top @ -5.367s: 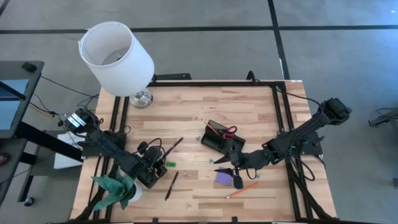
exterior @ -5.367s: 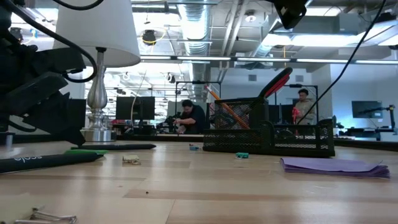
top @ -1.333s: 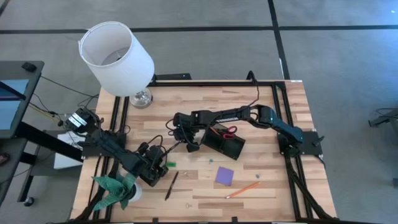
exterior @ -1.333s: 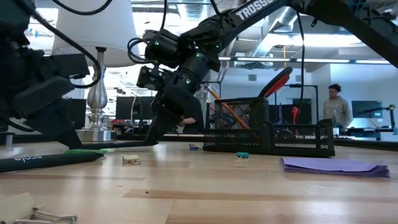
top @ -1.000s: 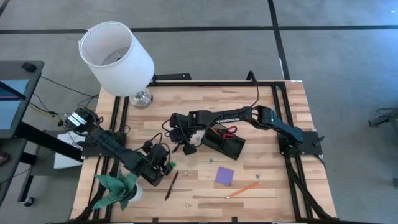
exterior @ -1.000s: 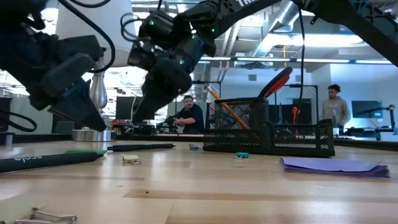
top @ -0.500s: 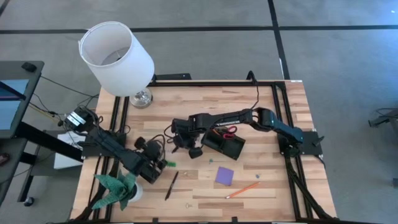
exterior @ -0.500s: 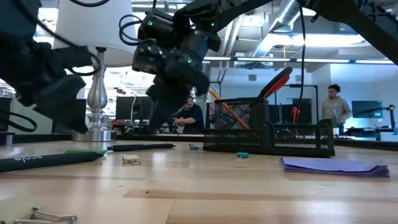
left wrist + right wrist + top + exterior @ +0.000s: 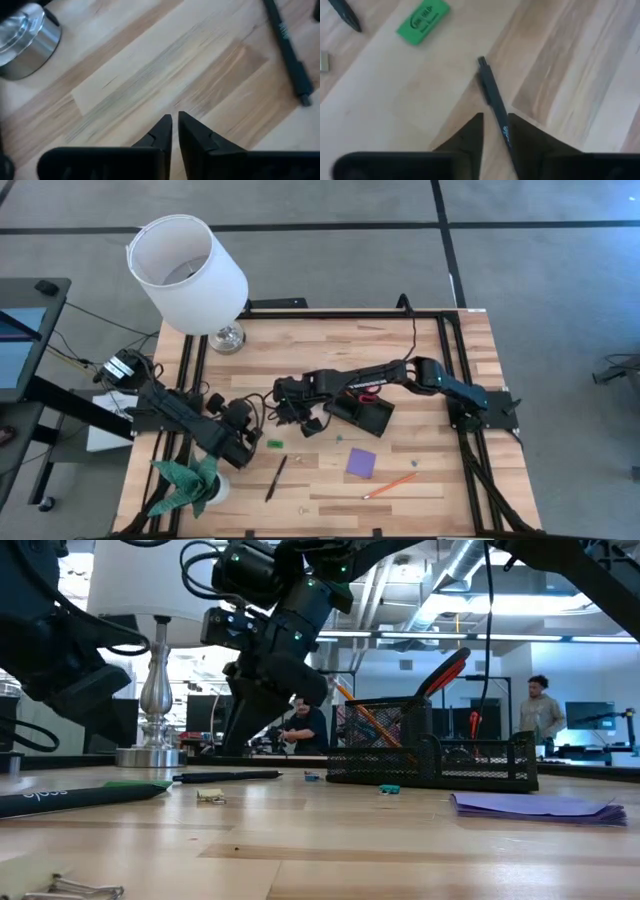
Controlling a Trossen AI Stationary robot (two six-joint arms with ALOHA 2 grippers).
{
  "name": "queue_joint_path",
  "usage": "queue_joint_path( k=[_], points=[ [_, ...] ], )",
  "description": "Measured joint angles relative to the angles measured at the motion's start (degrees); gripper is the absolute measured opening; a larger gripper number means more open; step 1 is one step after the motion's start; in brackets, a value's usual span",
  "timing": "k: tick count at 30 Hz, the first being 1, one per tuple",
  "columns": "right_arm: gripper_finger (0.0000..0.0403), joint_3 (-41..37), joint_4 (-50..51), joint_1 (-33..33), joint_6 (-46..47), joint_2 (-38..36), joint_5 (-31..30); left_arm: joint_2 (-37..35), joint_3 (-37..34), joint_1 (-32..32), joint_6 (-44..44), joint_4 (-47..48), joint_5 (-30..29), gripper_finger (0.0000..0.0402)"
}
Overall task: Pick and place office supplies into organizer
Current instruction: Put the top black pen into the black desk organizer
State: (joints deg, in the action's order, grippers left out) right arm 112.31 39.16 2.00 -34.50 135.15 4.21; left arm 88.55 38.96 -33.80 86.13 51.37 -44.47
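My right gripper [image 9: 496, 119] is open and points steeply down at mid-table, left of the organizer [image 9: 358, 408]. Its fingers hover a little above a black pen [image 9: 492, 97] that lies flat on the wood [image 9: 225, 776]. A green eraser [image 9: 423, 22] lies nearby. The black organizer holds red-handled scissors [image 9: 445, 670] and orange pencils. My left gripper [image 9: 175, 119] hovers at the near left [image 9: 255, 438] with only a narrow gap between its fingers and nothing in it. A purple note pad [image 9: 361, 462], an orange pencil [image 9: 390, 485] and a second black pen [image 9: 277, 477] lie on the table.
A white lamp [image 9: 190, 275] stands at the far left, its metal base [image 9: 25, 45] ahead of my left gripper. A green paper plant [image 9: 185, 480] sits at the near left corner. A binder clip [image 9: 85, 888] lies by the near edge. People show in the room behind.
The black pen, tilted with one end up under my right gripper, has dropped flat onto the table. My right gripper has come down and moved left toward the far side and rolled over the pen. My left gripper has drawn back toward the table's left and tipped toward the far side.
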Motion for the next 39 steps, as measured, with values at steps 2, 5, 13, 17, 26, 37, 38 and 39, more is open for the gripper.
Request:
queue_joint_path(
  k=[2, 5, 13, 17, 26, 37, 38, 39],
  points=[
    [0.0112, 0.0, -0.83, 0.36, -0.01, 0.0, 0.0, 0.0, 0.0, 0.04, 0.0, 0.93, 0.49, 0.0045],
    [0.0155, 0.0, -3.47, 1.14, -0.02, 0.01, -0.01, 0.0, 0.0, 0.04, -0.02, 0.86, 0.53, 0.0067],
    [0.0229, -0.17, -8.69, 1.73, 1.83, 2.22, 5.91, 0.0, 0.0, 0.04, 0.0, 0.57, 0.7, 0.0112],
    [0.0224, 0.16, -10.27, 1.22, 2.53, 3.74, 6.59, 0.0, 0.0, 0.04, 0.0, 0.59, 0.66, 0.0118],
    [0.0188, 0.12, -12.66, -1.07, 3.23, 5.97, 7.93, 0.0, 0.0, 0.04, -0.02, 0.81, 0.68, 0.0119],
    [0.0165, 0.41, -12.97, -3.39, 7.54, 9.7, 15.68, 0.0, 0.0, 0.04, -0.13, 0.77, 1.16, 0.0119],
    [0.0162, 0.41, -12.81, -3.39, 7.52, 9.7, 15.37, 0.0, 0.0, 0.04, -0.15, 0.79, 1.16, 0.0119],
    [0.0157, 0.41, -12.63, -3.5, 7.53, 9.73, 15.21, 0.0, 0.0, 0.04, -0.15, 0.81, 1.16, 0.0119]
  ],
)
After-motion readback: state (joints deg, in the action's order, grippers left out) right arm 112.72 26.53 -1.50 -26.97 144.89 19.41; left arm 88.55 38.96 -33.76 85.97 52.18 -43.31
